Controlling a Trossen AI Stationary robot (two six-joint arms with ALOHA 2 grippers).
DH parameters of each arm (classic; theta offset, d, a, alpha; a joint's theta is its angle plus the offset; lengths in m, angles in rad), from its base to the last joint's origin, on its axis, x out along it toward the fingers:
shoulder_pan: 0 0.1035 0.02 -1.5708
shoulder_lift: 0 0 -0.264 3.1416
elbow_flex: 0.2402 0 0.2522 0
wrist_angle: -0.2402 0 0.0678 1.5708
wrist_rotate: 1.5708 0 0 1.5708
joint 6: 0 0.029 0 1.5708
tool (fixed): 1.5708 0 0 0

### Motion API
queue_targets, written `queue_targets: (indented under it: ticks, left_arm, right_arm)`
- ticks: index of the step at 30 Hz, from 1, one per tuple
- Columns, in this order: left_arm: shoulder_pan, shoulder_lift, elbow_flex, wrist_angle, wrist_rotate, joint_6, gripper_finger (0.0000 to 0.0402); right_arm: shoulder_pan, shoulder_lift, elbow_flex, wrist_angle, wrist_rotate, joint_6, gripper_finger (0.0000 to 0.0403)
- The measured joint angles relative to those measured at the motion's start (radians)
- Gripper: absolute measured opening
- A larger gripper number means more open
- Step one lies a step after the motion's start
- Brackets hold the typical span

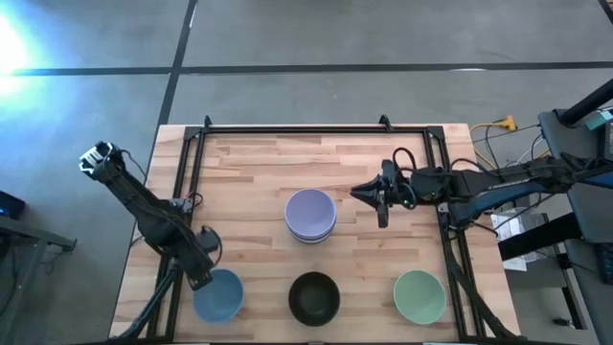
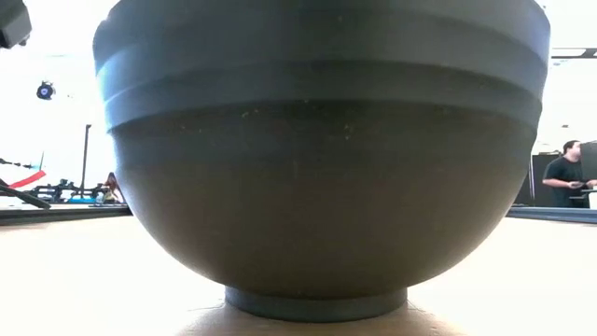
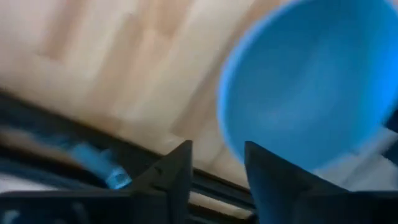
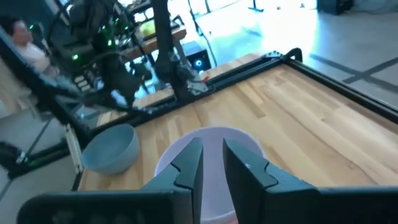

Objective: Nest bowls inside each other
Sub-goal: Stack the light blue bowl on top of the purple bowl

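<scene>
Near edge of the tabletop point(image 1: 249, 182) holds a row of three bowls: blue bowl point(image 1: 218, 294) at near left, black bowl point(image 1: 314, 298) in the near middle, pale green bowl point(image 1: 420, 296) at near right, each apart from the others. In the low view the black bowl point(image 2: 322, 159) fills almost the whole picture, upright on its foot ring. Left gripper point(image 1: 198, 276) is above the blue bowl's left rim, not touching it; in the left wrist view its jaws are released with a narrow gap, and the blue bowl point(image 3: 311, 87) lies just past the fingertips point(image 3: 180, 162), not gripped. Farther back, mid-tabletop, a lavender bowl point(image 1: 310, 213) sits on top of a stack, with at least one more rim showing under it; colours below cannot be told. Right gripper point(image 1: 381, 199) is just right of that stack, arm coming in from the right side; the right wrist view shows its jaws slightly parted, grasping nothing, with the lavender bowl point(image 4: 239, 140) just beyond the fingers point(image 4: 186, 165). A person point(image 2: 565, 174) stands in the far room.
</scene>
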Motion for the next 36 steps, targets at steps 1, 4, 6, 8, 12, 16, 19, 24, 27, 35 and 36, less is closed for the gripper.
queue_targets:
  ticks: [1,4,6,8,12,16,19,24,27,35,36]
  left_arm:
    - [0.000,-0.026,-0.031,0.050,0.008,-0.002,0.0143]
    - [0.002,-0.105,-0.120,0.179,0.010,-0.010,0.0177]
    - [0.004,-0.150,-0.171,0.232,0.010,-0.040,0.0193]
    - [0.004,-0.182,-0.218,0.236,0.013,-0.075,0.0203]
    - [0.004,-0.227,-0.294,0.282,0.028,-0.095,0.0208]
    - [0.004,-0.244,-0.351,0.400,0.027,-0.096,0.0208]
    - [0.004,-0.239,-0.387,0.501,0.025,-0.112,0.0209]
    - [0.004,-0.170,-0.409,0.520,0.021,-0.109,0.0208]
    - [0.004,-0.127,-0.413,0.551,0.000,-0.083,0.0207]
    - [0.004,-0.041,-0.427,0.691,-0.025,-0.078,0.0145]
    - [0.004,-0.036,-0.428,0.707,-0.025,-0.076,0.0122]
  right_arm:
    - [-0.007,0.000,0.000,0.002,0.001,0.006,0.0058]
    - [-0.017,0.000,0.000,0.027,0.001,0.027,0.0058]
    - [-0.017,0.000,0.000,0.034,0.002,0.039,0.0058]
    - [-0.017,0.000,0.000,0.042,0.001,0.049,0.0058]
    - [-0.017,0.000,0.000,0.042,0.001,0.072,0.0058]
    - [-0.017,0.000,0.000,0.044,0.001,0.077,0.0058]
    - [-0.017,0.000,0.000,0.044,0.001,0.098,0.0058]
    - [-0.017,0.000,0.000,0.044,0.002,0.108,0.0058]
    - [-0.017,0.000,0.000,0.044,0.007,0.121,0.0058]
    - [-0.016,0.000,0.010,0.044,0.009,0.125,0.0058]
    - [-0.016,0.000,0.011,0.044,0.009,0.125,0.0058]
